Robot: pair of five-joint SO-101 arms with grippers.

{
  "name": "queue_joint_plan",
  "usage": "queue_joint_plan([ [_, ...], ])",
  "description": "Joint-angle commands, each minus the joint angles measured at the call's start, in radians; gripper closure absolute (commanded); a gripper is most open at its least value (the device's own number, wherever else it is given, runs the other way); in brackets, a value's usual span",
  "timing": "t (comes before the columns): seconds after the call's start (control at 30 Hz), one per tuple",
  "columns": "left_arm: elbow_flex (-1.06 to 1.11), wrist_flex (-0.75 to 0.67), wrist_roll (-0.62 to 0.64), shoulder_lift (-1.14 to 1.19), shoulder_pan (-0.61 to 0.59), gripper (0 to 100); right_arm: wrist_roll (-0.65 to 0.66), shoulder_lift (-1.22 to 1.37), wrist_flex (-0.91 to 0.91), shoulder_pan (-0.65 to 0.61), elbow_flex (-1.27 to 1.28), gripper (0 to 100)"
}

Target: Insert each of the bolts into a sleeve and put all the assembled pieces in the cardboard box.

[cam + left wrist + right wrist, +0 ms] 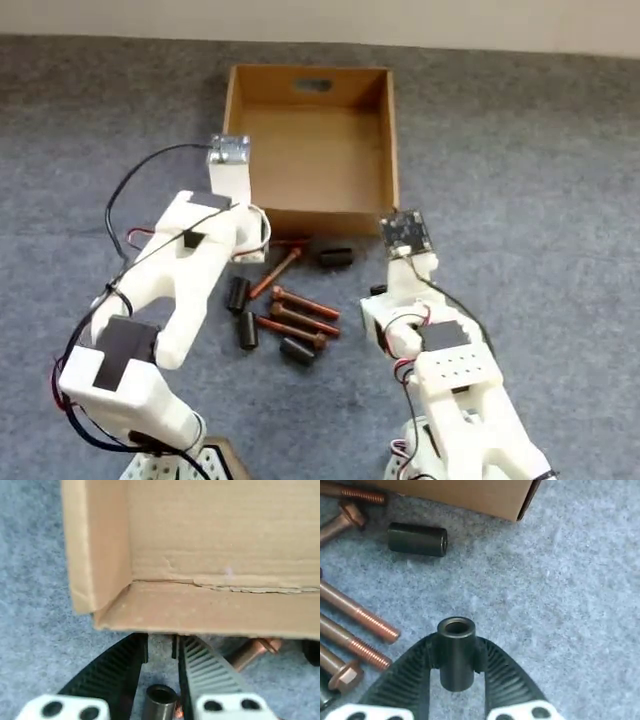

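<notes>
The empty cardboard box [388,140] stands at the back of the table. Several copper bolts [303,320] and black sleeves [247,330] lie loose on the grey carpet in front of it. My right gripper [456,645] is shut on a black sleeve [455,660], hole end outward, a little above the carpet and near the box's front right corner [470,495]. My left gripper [160,647] hangs just outside the box's front left corner [200,610], its fingers a narrow gap apart with nothing between the tips. Another sleeve [160,700] shows below the fingers.
A lone sleeve [417,539] lies close to the box front, with bolts [357,612] beside it. The right arm [455,380] stands at the front right, the left arm [170,290] at the front left. Bare carpet surrounds the box on both sides.
</notes>
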Motion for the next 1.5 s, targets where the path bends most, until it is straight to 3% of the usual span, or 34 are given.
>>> queue_joint_plan([
  [0.0,-0.038,-0.014,0.002,-0.004,0.004,95,-0.002,-0.024,-0.016,0.010,-0.005,99.2],
  [0.1,-0.036,-0.012,0.002,-0.004,0.004,99,-0.002,-0.024,-0.016,0.010,-0.004,99.2],
  [0.37,0.016,-0.005,0.002,-0.033,0.002,99,-0.002,-0.024,-0.016,0.010,-0.004,99.2],
  [0.57,0.036,0.173,-0.006,-0.228,-0.010,99,-0.002,-0.024,-0.016,0.010,-0.004,99.2],
  [0.77,0.044,0.262,-0.201,-0.367,-0.102,99,-0.002,-0.024,-0.016,0.010,-0.004,99.2],
  [0.83,0.064,0.255,-0.198,-0.366,-0.104,99,-0.002,-0.024,-0.016,0.010,-0.004,99.2],
  [1.0,0.148,0.107,-0.060,-0.366,-0.013,97,-0.002,-0.024,-0.016,0.010,-0.004,99.2],
  [1.2,0.243,-0.035,0.236,-0.366,0.031,80,-0.002,-0.024,-0.016,0.010,-0.004,99.2],
  [1.47,0.332,-0.253,0.473,-0.364,0.031,81,-0.002,-0.024,-0.016,0.010,-0.004,99.2],
])
